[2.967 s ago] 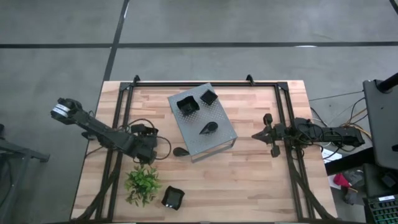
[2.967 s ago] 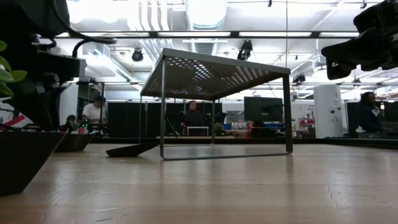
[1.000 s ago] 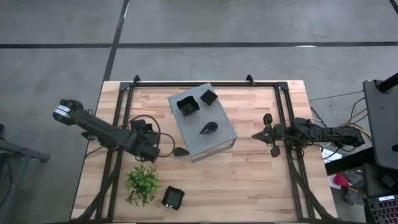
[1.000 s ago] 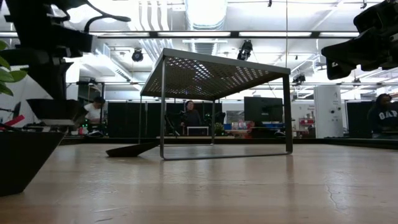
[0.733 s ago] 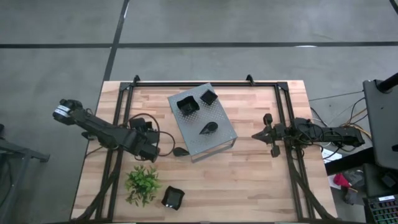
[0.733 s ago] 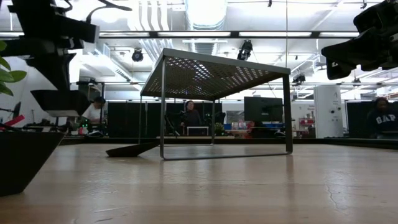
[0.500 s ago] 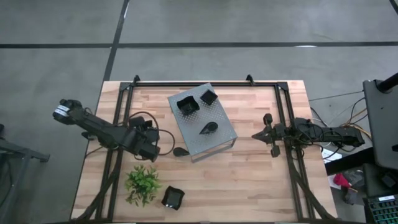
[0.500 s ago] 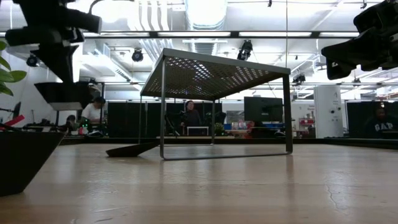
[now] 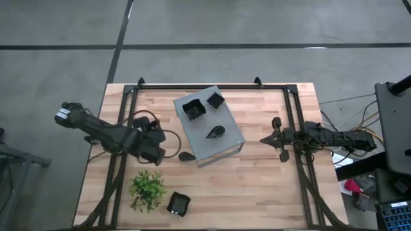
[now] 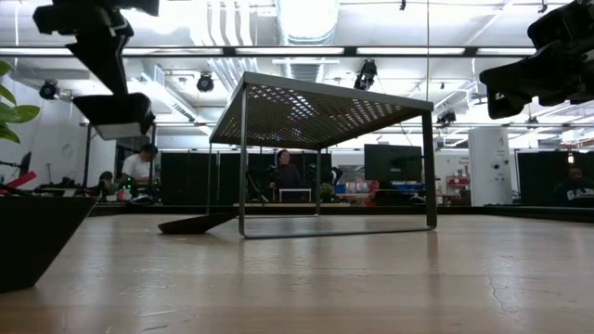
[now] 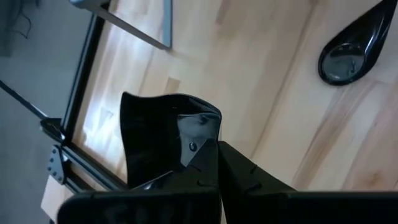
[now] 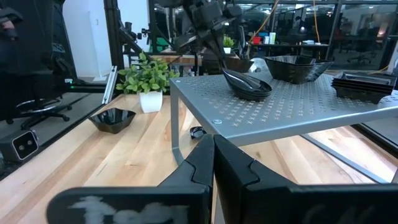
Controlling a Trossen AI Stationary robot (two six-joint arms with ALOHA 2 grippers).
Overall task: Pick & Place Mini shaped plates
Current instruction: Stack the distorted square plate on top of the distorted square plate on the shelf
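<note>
On the left side of the table, the left gripper [image 9: 153, 145] is clamped on the rim of a square black plate [image 11: 166, 134] and has risen over the last second: in the low view the plate [image 10: 116, 114] now hangs well above the wood, higher than half a second ago. That suggests the pick is done and the carry toward the grey rack [image 9: 209, 126] has begun. The plate sits right between the shut fingers, tilted, just beside the rack's left edge.

Below and slightly right of it, a leaf-shaped plate [image 9: 187, 156] lies on the table near the rack's corner. Another square plate [image 9: 178, 204] rests near the plant [image 9: 147, 189].

Three plates already sit on the rack.

Far right, the right gripper [image 9: 270, 138] waits with fingers together, holding nothing.
</note>
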